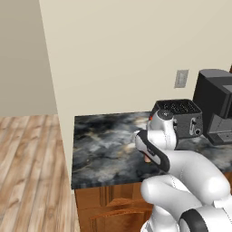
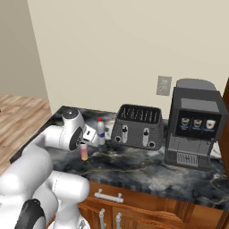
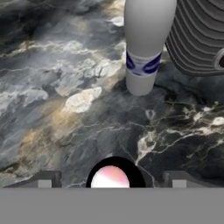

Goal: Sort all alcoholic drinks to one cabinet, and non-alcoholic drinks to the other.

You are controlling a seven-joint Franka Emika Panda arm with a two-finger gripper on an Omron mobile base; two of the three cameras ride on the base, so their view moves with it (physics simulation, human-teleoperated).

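A small pink-and-orange drink can point(image 2: 84, 153) stands upright on the dark marble counter point(image 2: 134, 167). My gripper point(image 2: 85, 139) hangs right over it, pointing down. In the hand view the can's rounded top point(image 3: 110, 177) sits between the two fingertips point(image 3: 43, 179), with a gap on each side, so the jaws are open around it. Just beyond stands a white bottle point(image 3: 141, 52) with a blue label and a red cap point(image 2: 101, 130). A reddish-brown sliver of the tall cabinet point(image 2: 226, 120) shows at the right edge.
A dark toaster point(image 2: 136, 127) stands right of the bottle, close to it. Further right is a black coffee machine point(image 2: 194, 129). Wooden drawers with grey handles point(image 2: 108, 196) run under the counter. The counter's left end point(image 1: 74, 154) drops to a wood floor.
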